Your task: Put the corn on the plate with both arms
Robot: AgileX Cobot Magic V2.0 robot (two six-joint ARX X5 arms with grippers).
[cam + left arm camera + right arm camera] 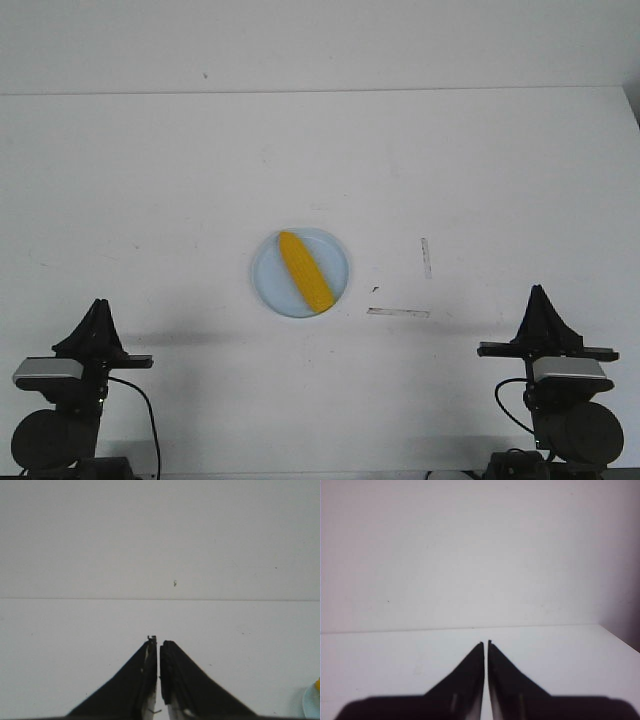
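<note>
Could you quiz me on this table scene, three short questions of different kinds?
1. True or false: the corn lies on the plate.
2. Which tool holds something? A: left tool. B: right tool. C: neither.
3. Fill in: the plate is pale ____.

Key: 1 true. 2 C; both are shut, apart from the corn. 3 blue.

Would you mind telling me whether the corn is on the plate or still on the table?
On the plate: the corn lies diagonally across the plate, within its rim, with neither gripper near it.
</note>
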